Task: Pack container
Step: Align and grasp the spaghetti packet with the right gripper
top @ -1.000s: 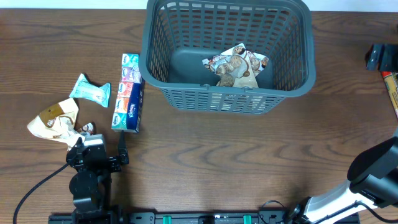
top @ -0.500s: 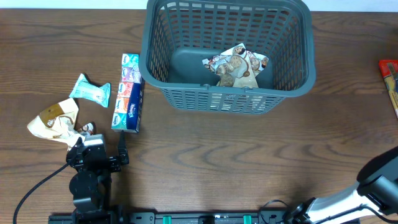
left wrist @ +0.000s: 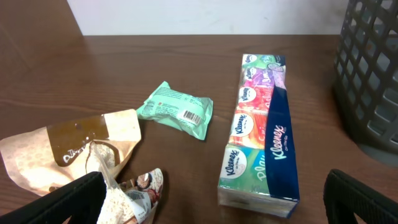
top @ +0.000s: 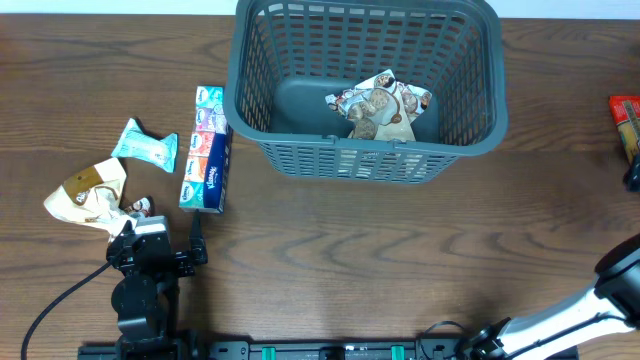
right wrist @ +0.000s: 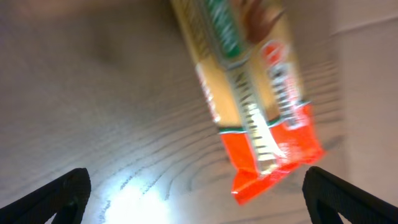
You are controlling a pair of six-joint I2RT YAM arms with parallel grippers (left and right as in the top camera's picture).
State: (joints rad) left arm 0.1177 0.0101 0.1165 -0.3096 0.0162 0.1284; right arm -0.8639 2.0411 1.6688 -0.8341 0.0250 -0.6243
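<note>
The container [top: 245,118], a big dark grey lattice basket, stands at the back centre with one patterned packet [top: 378,105] inside. My left gripper [top: 160,234] rests open near the front left, nothing between its fingers. In the left wrist view the gripper [left wrist: 214,205] faces a Kleenex tissue pack [left wrist: 261,134], a mint packet [left wrist: 176,109], a brown-and-cream bag [left wrist: 68,146] and a small patterned packet [left wrist: 146,190]. My right gripper [right wrist: 199,199] hovers open just short of an orange-red noodle packet [right wrist: 249,93]. That packet [top: 626,122] lies at the table's right edge.
The tissue pack [top: 207,148], mint packet [top: 146,146] and cream bag [top: 88,190] lie in a cluster left of the basket. A black cable [top: 60,300] trails from the left arm. The right arm [top: 620,285] reaches in from the front right corner.
The right gripper has come down to just short of the orange-red packet. The left arm has not moved.
</note>
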